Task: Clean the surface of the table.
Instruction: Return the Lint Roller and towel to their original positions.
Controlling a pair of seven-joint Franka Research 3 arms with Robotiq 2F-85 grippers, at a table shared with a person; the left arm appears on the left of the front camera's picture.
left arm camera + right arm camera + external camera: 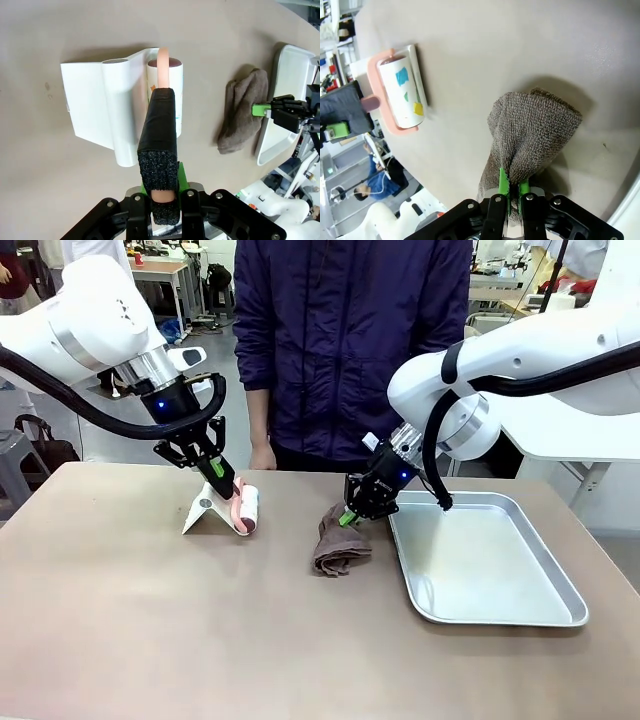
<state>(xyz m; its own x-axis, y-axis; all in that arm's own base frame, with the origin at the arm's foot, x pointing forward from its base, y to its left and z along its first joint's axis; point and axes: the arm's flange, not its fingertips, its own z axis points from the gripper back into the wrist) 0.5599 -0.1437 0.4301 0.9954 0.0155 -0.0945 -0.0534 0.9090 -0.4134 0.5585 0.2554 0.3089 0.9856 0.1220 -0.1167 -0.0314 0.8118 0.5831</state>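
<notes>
Brown-tan table [150, 640] spans the front view, bare from 6 to 9 o'clock. Left gripper [222, 483] is at lint roller [245, 508] handle; right gripper [349, 517] clamps grey cloth [340, 545], tray [560, 585] rim just beside at 3 o'clock.

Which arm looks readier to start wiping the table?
Probably the right. Its gripper already pinches the brown cloth, which rests on the table. The left gripper is at the handle of the lint roller, which rests on its white stand.

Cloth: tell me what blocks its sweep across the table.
The cloth, pinched in the right gripper, has the tray close on one side and the lint roller with its stand on the other.
</notes>
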